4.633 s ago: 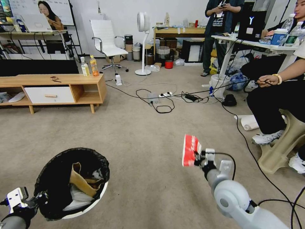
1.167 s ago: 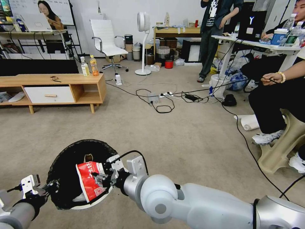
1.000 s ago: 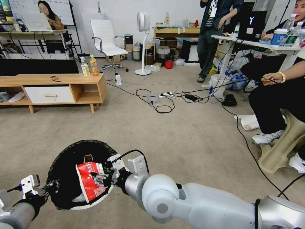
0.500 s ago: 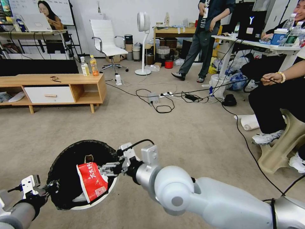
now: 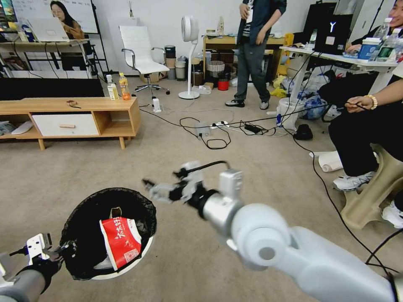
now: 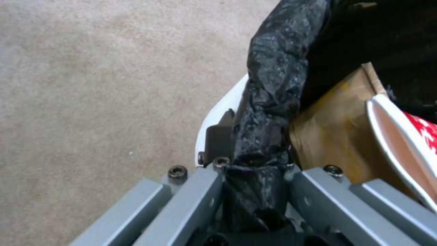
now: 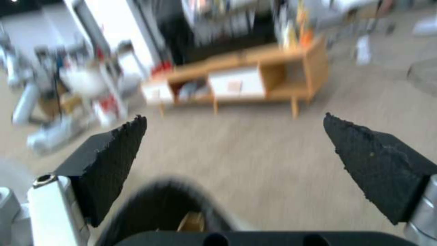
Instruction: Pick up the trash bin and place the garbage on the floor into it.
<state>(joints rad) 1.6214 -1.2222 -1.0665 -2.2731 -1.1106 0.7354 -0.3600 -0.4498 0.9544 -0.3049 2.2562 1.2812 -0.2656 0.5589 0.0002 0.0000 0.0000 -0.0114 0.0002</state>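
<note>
trash bin: smooth white plastic
bin liner: crinkled, faintly glossy black film
red-and-white packet: glossy
right gripper pads: rough matt black
floor: matt carpet

The room is evenly and brightly lit from overhead; shadows on the carpet are soft and faint. My head view bows straight lines toward its edges, and my right gripper is smeared by motion there. My right wrist view is blurred throughout, sharp only on my own pads. My left wrist view is crisp, with dull glints on the bag.
</note>
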